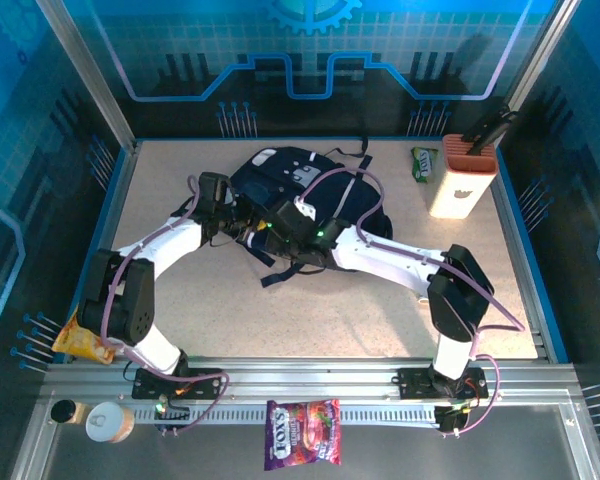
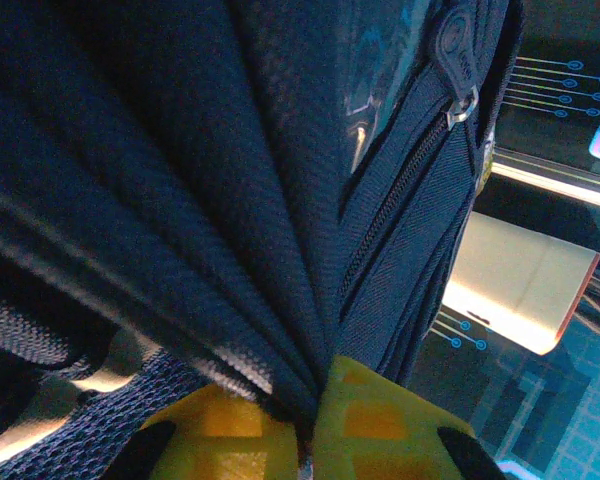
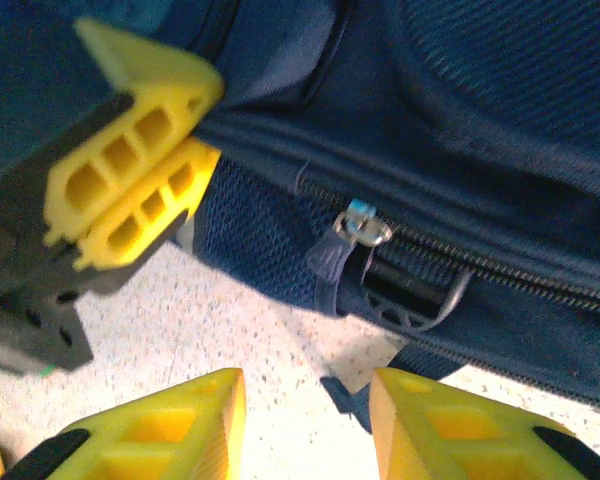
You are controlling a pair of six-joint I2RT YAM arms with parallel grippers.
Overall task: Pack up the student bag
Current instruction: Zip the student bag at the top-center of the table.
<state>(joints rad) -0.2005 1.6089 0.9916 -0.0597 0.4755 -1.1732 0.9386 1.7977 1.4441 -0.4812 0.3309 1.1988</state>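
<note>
Bag (image 1: 280,172) at far centre, fabric fold pinched by left gripper (image 2: 313,405); spread right gripper (image 3: 306,400) just beside zip pull (image 3: 362,228); contents hidden.

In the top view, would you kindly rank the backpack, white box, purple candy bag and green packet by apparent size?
1. backpack
2. white box and purple candy bag: too alike to rank
3. green packet

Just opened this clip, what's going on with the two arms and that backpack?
Both arms are working on the student bag, which lies on the table. The left gripper is shut on a bunched fold of its navy fabric. The right gripper is well above the table with its jaws apart, nothing between them, just short of the zipper pull.
</note>
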